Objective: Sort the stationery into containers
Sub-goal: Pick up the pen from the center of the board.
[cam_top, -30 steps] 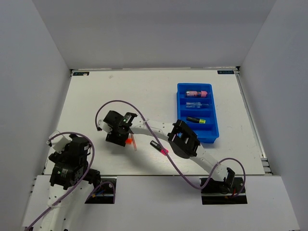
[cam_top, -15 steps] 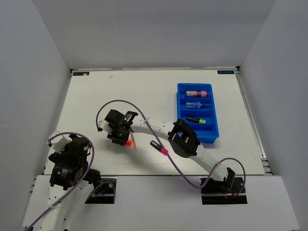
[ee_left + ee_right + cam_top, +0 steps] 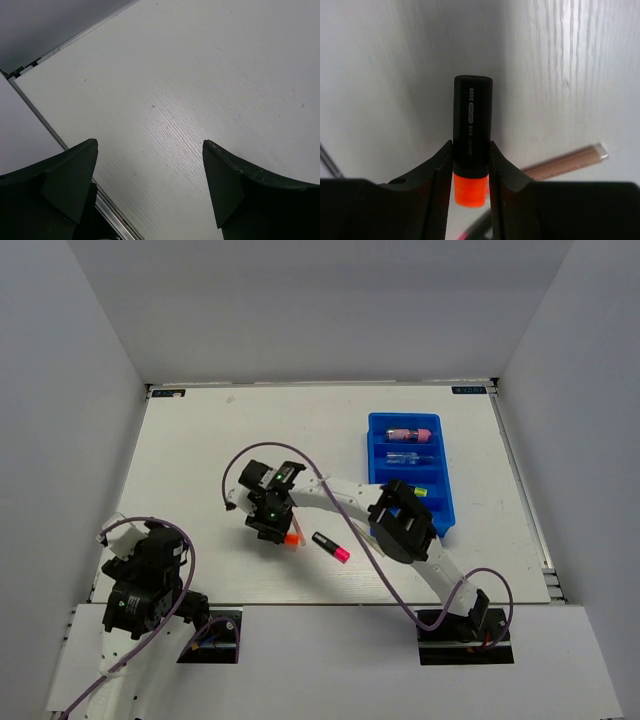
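Observation:
My right gripper is shut on a black highlighter with an orange end, which I hold over the white table left of centre; the orange end pokes out below the fingers. A black highlighter with a pink end lies on the table just right of it. A thin pale stick lies under the gripper. The blue tray at the right holds a pink tube, a clear bottle and a highlighter. My left gripper is open and empty.
White walls enclose the table on three sides. A purple cable loops over my right arm. The table's left edge with a metal rail lies below my left gripper.
My right gripper has moved to the right and a little nearer, carrying the orange highlighter toward the pink one. The left arm has not moved.

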